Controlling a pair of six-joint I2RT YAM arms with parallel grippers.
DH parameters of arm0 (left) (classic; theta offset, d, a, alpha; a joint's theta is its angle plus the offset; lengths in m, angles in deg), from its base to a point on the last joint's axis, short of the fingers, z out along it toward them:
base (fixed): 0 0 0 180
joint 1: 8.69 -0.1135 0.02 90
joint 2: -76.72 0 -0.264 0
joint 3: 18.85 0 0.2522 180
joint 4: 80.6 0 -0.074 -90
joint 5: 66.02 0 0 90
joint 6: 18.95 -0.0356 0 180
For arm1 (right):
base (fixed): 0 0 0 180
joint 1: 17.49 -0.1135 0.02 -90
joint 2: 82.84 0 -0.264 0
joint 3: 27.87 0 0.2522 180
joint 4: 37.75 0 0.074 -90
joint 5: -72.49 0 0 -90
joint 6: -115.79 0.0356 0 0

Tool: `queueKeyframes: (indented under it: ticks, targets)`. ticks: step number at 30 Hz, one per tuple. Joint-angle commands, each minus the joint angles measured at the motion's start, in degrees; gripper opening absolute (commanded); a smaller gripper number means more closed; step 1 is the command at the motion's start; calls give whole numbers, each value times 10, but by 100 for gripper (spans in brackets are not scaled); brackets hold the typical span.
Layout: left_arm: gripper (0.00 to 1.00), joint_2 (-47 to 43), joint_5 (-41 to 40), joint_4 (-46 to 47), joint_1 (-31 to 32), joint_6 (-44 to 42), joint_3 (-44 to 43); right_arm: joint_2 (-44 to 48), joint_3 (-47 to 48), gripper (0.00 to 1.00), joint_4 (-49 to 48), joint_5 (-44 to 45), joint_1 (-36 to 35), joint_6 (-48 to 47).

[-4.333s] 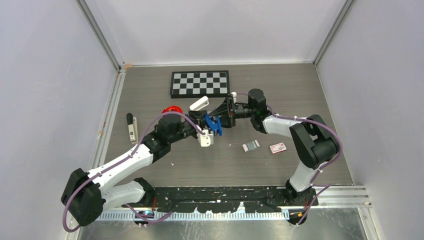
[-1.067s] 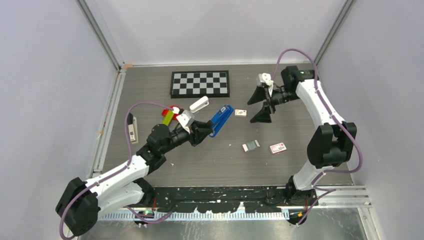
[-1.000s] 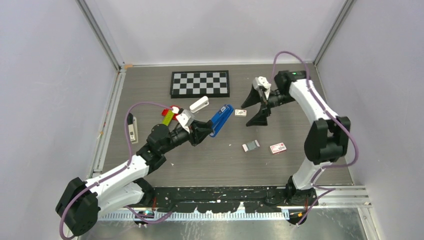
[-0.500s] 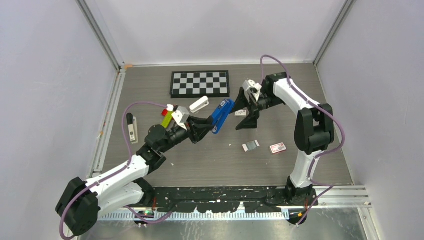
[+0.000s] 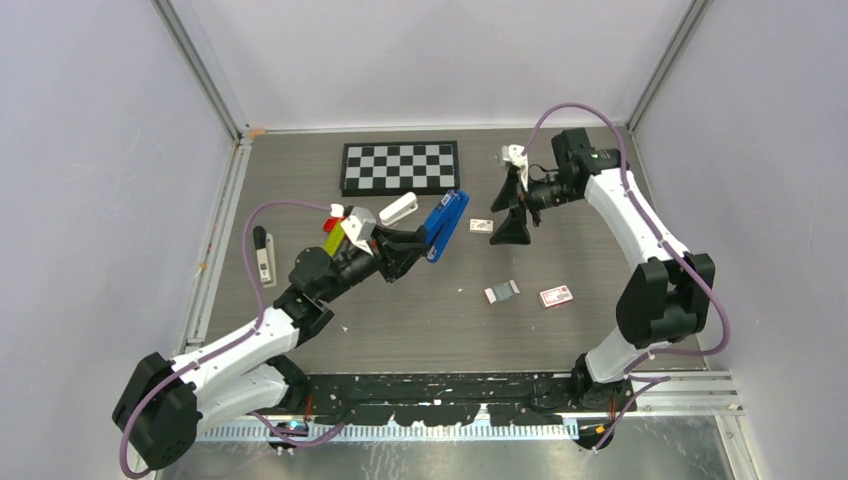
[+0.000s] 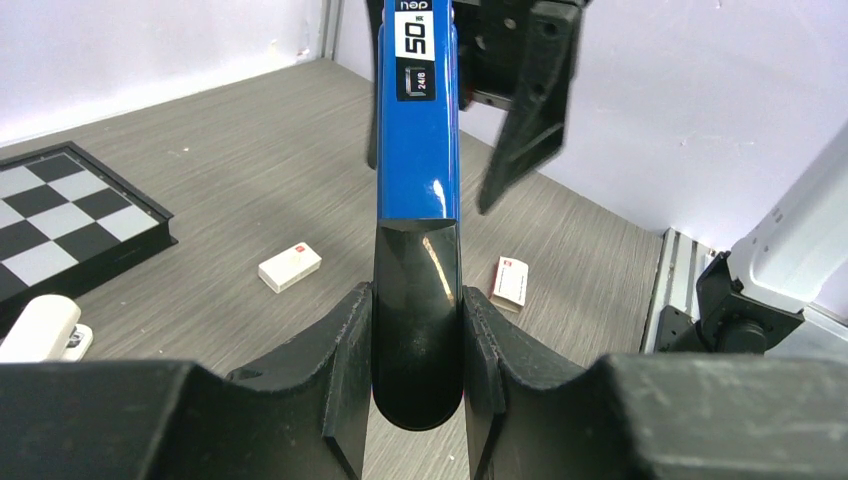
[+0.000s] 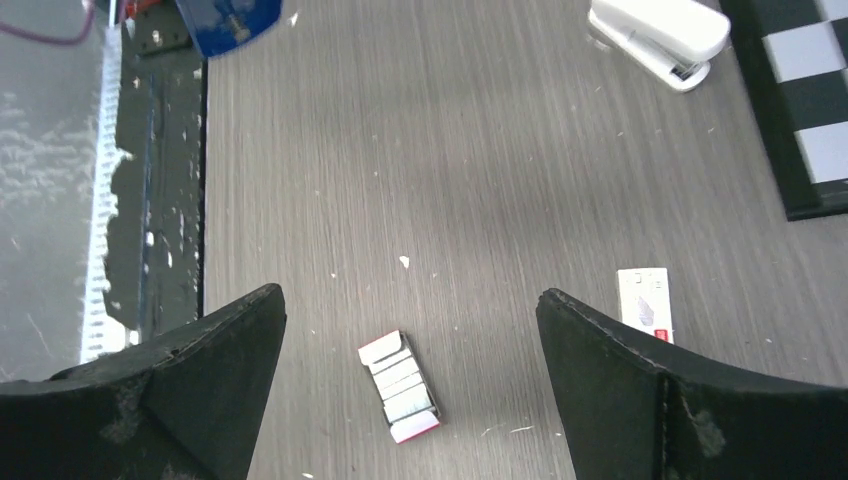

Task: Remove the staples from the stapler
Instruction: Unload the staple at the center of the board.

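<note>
The blue stapler (image 5: 445, 222) is held off the table, its rear end pointing away from the left arm toward the right gripper. My left gripper (image 5: 408, 250) is shut on the stapler's black front end (image 6: 418, 330), one finger on each side. The blue top (image 6: 418, 120) carries a white label. My right gripper (image 5: 508, 210) stands wide open just right of the stapler's rear end, not touching it; its fingers (image 6: 525, 110) show behind the stapler. Nothing lies between the right gripper's (image 7: 410, 300) fingers. The staples in the stapler are hidden.
A chessboard (image 5: 400, 167) lies at the back, a white stapler (image 5: 398, 209) in front of it. A small white box (image 5: 481, 225), an open box of staple strips (image 5: 502, 291) and a red-white box (image 5: 556, 296) lie mid-table. A white-and-black tool (image 5: 263, 257) lies left.
The right gripper swung left toward the stapler's rear end, then drew back slightly to the right. The left gripper raised the stapler a little, still gripping it.
</note>
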Motion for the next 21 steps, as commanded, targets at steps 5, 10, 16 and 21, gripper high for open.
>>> queueKeyframes:
  ticks: [5, 10, 16, 21]
  targets:
    - [0, -1, -17, 125, -2, 33, -34, 69, -69, 100, -214, -35, -52, 239]
    - [0, -8, -31, 147, -2, 55, -34, 133, -179, 100, -568, -27, -87, 540]
    - [0, -1, -36, 184, -2, 85, -37, 141, -222, 99, -765, -62, -112, 726]
    - [0, 5, -36, 208, -2, 108, -40, 130, -247, 100, -956, -80, -135, 902]
